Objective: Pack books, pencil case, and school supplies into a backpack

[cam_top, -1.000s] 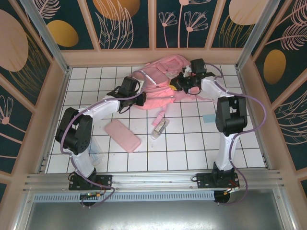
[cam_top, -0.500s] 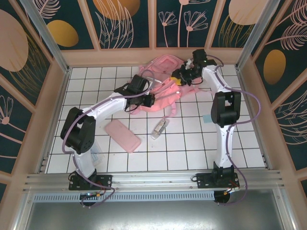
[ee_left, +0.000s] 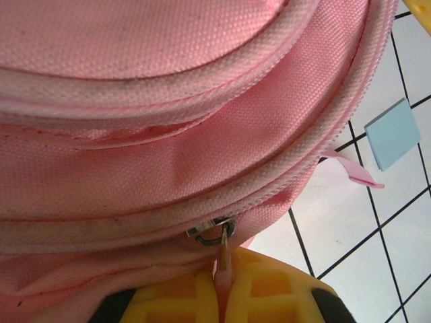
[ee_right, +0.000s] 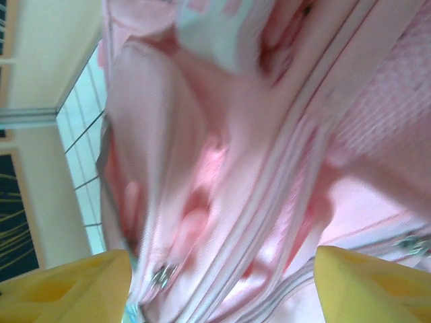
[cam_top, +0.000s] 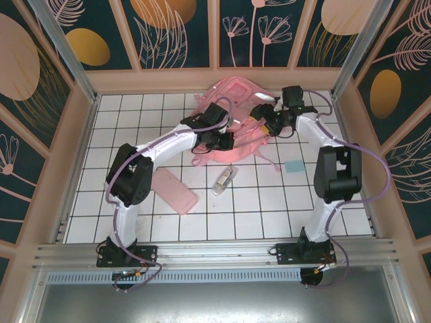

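The pink backpack [cam_top: 232, 101] lies at the back of the tiled table. My left gripper [cam_top: 225, 142] is at its near edge, shut on the pink zipper pull [ee_left: 224, 269], whose metal slider [ee_left: 214, 231] sits just beyond the yellow fingers. My right gripper [cam_top: 260, 119] is at the backpack's right side, open. Its yellow fingers [ee_right: 67, 286] stand wide apart over blurred pink fabric [ee_right: 236, 168] and another slider [ee_right: 160, 274]. The flat pink pencil case [cam_top: 174, 190] lies left of centre. A narrow transparent box [cam_top: 224, 180] lies beside it. A pale-blue square [cam_top: 293, 166] is on the right. The books are out of view.
Wooden walls and metal posts close in the table on three sides. A loose pink strap [cam_top: 269, 160] trails from the backpack toward the blue square [ee_left: 392, 133]. Bare white tiles [cam_top: 256, 215] stretch between the arm bases.
The right gripper has opened and let go of the backpack, shifting right. The left arm has travelled right along the backpack's edge with the zipper pull, and the backpack has shifted.
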You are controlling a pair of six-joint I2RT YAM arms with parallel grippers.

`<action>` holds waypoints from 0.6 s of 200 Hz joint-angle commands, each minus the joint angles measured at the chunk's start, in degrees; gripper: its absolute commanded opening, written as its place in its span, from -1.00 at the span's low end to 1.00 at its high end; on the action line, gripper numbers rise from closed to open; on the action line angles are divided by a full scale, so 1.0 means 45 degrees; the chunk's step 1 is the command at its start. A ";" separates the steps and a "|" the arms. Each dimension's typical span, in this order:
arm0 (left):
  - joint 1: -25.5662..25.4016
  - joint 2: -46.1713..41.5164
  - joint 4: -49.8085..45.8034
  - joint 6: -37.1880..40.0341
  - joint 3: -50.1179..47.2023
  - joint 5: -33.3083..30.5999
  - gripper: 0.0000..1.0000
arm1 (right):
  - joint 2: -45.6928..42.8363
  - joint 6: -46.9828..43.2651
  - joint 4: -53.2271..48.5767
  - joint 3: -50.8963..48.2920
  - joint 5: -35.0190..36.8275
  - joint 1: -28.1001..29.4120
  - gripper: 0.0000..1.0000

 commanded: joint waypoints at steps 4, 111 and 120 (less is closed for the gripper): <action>0.0009 0.0146 0.1705 -0.0733 0.0429 -0.0148 -1.00 | -0.0366 0.2179 0.3423 -0.1516 -0.0721 0.0852 0.45; 0.0523 -0.0352 0.0943 -0.0032 -0.1368 -0.2603 -1.00 | 0.0181 0.4135 0.6160 -0.2648 -0.0493 0.1283 -1.00; 0.0990 -0.0496 0.1087 -0.0012 -0.1993 -0.2680 -1.00 | 0.0031 0.3816 0.5777 -0.2517 -0.0479 0.1185 -1.00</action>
